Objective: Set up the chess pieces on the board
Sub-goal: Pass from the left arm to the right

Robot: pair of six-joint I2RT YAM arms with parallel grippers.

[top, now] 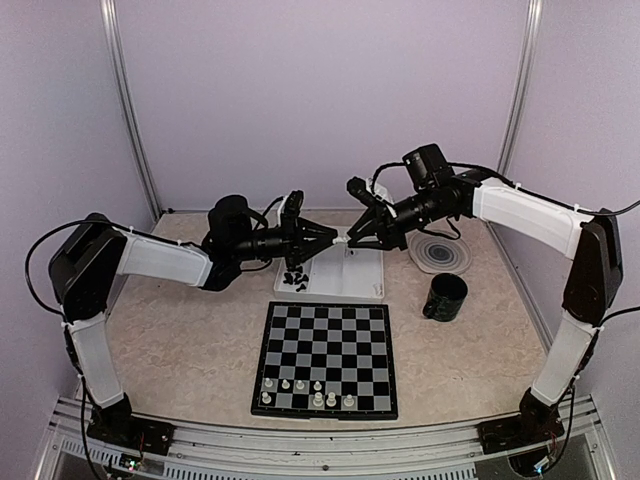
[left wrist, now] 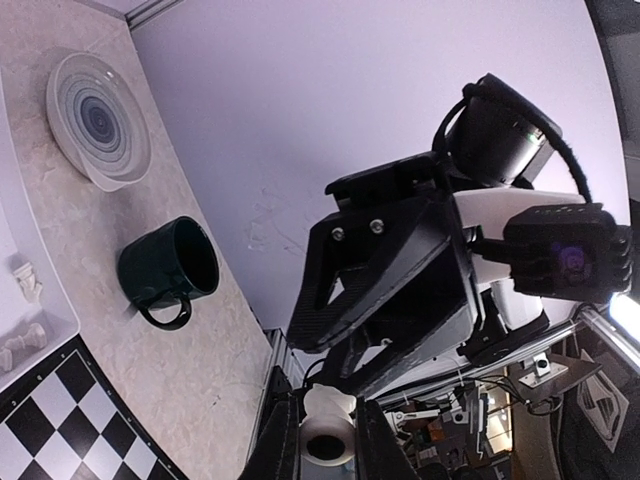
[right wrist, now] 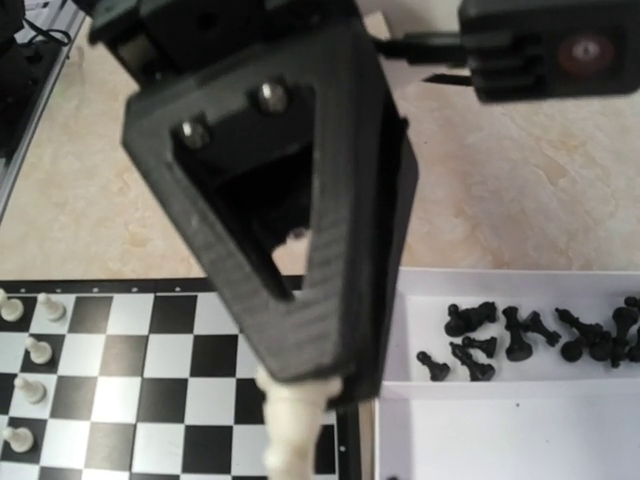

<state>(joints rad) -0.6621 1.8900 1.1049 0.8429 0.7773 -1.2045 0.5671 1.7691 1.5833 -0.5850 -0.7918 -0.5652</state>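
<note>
One white piece (left wrist: 322,420) is being pinched in the left gripper (left wrist: 322,445), in the air over the tray (top: 360,275) at mid frame, its long axis running along the fingers (left wrist: 280,445). Right gripper (top: 352,236) is facing it tip to tip from the right; whether its jaws are gripping, I cannot tell. Board (top: 325,345) is lying toward the bottom, left arm nearer its white rows (top: 318,386). Black pieces (top: 294,278) are lying in the tray's left compartment.

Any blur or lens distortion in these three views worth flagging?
Top external: even light, sharp, the chessboard squares crisp. Left wrist: strong fisheye, the chessboard's edge bows, and the white chess piece up close is soft. Right wrist: the left gripper fills the frame out of focus, while the black chess pieces behind it look sharper.
</note>
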